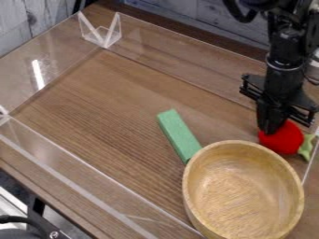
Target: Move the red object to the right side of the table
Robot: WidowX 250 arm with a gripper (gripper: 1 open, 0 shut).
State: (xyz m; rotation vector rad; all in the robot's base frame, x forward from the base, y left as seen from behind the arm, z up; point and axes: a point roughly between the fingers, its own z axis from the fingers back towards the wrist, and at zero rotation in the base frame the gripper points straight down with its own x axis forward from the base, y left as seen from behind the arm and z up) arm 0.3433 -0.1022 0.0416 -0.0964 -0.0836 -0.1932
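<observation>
The red object (286, 138), a small rounded toy fruit with a pale green leafy bit at its right, sits low over the brown wood-grain table (112, 103) near the right acrylic wall, just past the wooden bowl's far rim. My black gripper (274, 127) points straight down and is shut on the red object's upper left side. The fingers cover part of the fruit, and I cannot tell whether it touches the tabletop.
A round wooden bowl (243, 194) fills the front right corner. A green rectangular block (178, 133) lies at an angle left of the bowl. Low clear acrylic walls (37, 70) edge the table, and a clear stand (100, 30) sits at the back left.
</observation>
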